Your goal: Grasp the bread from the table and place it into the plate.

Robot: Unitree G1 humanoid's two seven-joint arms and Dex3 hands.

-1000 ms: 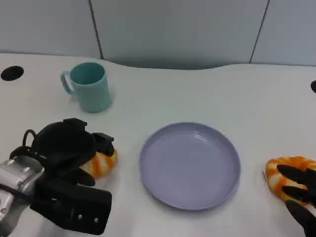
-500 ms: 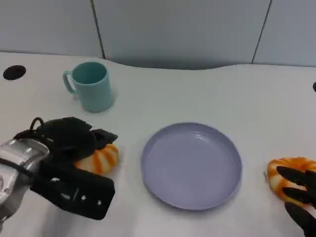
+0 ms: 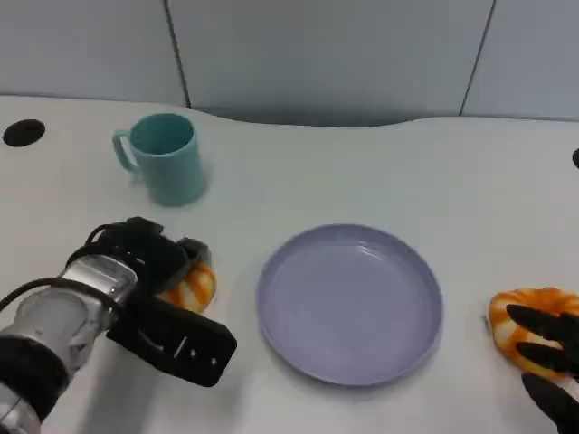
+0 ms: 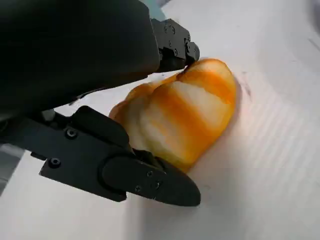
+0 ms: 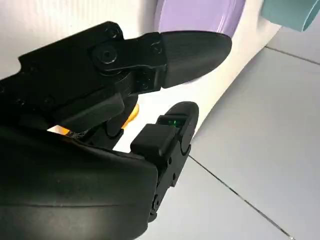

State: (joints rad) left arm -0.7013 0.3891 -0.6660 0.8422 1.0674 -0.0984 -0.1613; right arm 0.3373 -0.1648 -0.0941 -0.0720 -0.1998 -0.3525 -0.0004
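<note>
Left hand (image 3: 145,271): fingers (image 4: 150,177) open around a striped orange bread (image 3: 192,287) lying on the counter (image 3: 362,172), left of the plate; contact on both sides, firm grip not confirmed. Teal mug (image 3: 166,158): behind, well apart. Purple plate (image 3: 348,303): centre. Second bread (image 3: 529,330): far right, right hand (image 3: 552,357) resting over it, hold unclear. Step: grasping. Next: secure, lift, carry right over the rim.
</note>
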